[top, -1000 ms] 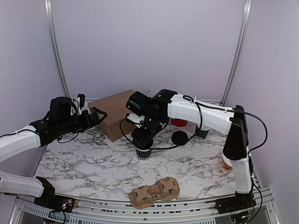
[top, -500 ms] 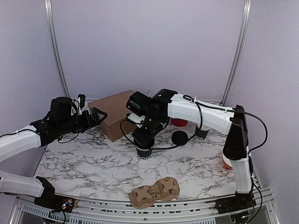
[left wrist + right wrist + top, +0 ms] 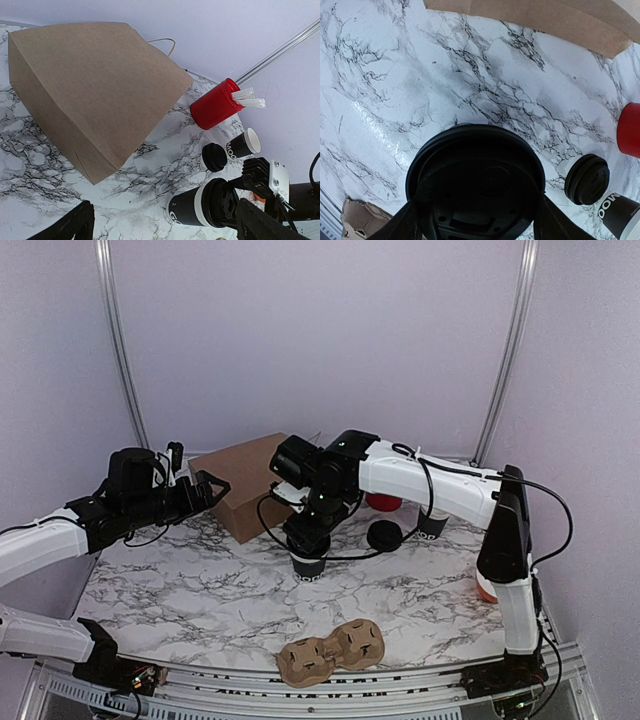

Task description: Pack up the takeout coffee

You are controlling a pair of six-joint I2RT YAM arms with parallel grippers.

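The takeout coffee (image 3: 308,567) stands upright mid-table, a black cup (image 3: 187,214) with white lettering. Its round black lid (image 3: 475,180) sits on top, and a white band of rim shows under the lid (image 3: 222,202) in the left wrist view. My right gripper (image 3: 308,540) comes down from above, and in its own view the right gripper (image 3: 477,200) is shut on the lid with a finger on each side. My left gripper (image 3: 210,488) hovers open and empty at the left, in front of the brown paper bag (image 3: 245,485); the left gripper (image 3: 167,230) points toward the cup from a distance.
The paper bag (image 3: 90,90) lies on its side at the back. Right of it stand a red tub of white sachets (image 3: 215,104), a second black cup (image 3: 242,144) with a bare white rim and a loose black lid (image 3: 215,157). A cardboard cup carrier (image 3: 332,650) lies at the front edge.
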